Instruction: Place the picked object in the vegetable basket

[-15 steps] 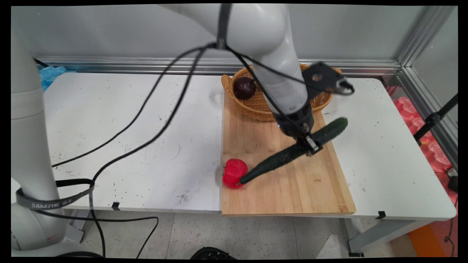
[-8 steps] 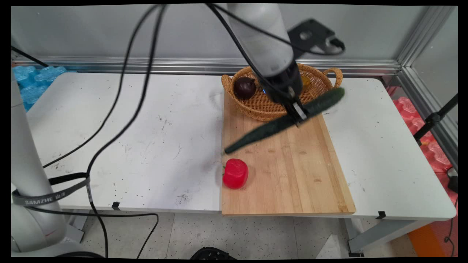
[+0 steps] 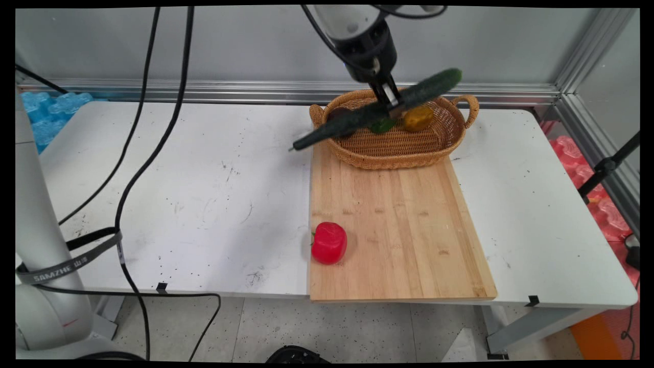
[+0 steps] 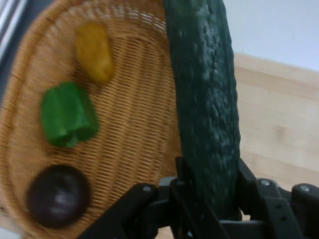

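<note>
One cucumber (image 3: 378, 108), one basket (image 3: 449, 138), one board (image 3: 403, 230), two peppers (image 4: 68, 115), one yellow item, one plum (image 4: 58, 195).

White counter (image 3: 179, 204), scuffed and speckled with dark marks. Behind it, at 12 o'clock, plain grey wall (image 3: 230, 46) edged by aluminium rail (image 3: 204, 91). Below, at 6 o'clock, pale speckled floor (image 3: 357, 327). Blue foam (image 3: 48, 110) at 9 o'clock, red foam (image 3: 605, 204) at 3 o'clock.

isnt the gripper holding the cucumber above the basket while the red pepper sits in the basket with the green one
Not quite. The red pepper lies on the wooden cutting board, not in the basket, as the main view shows. The gripper does hold the cucumber above the basket, where the green pepper sits.
</note>
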You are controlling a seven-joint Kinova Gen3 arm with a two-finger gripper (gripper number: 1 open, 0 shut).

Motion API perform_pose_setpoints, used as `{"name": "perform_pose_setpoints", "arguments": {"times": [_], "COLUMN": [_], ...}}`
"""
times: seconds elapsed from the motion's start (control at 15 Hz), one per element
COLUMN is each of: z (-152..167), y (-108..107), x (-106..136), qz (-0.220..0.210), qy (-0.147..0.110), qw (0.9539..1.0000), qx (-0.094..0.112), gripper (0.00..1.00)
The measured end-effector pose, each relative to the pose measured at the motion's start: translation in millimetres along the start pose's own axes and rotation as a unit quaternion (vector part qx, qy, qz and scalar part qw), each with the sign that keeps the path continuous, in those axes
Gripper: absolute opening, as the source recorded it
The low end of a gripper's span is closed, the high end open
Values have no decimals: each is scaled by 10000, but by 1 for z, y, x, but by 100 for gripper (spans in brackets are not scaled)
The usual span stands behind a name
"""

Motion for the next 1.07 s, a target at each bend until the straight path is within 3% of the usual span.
{"name": "perform_pose_setpoints", "arguments": {"times": [0.27, 0.53, 1.07], "z": [9, 40, 110], "y": [-24, -41, -53], "x": [11, 26, 62], "qz": [108, 358, 1031], "qy": [0, -121, 6], "qw": [9998, 9988, 9943], "qx": [186, 325, 267], "gripper": [0, 0, 0]}}
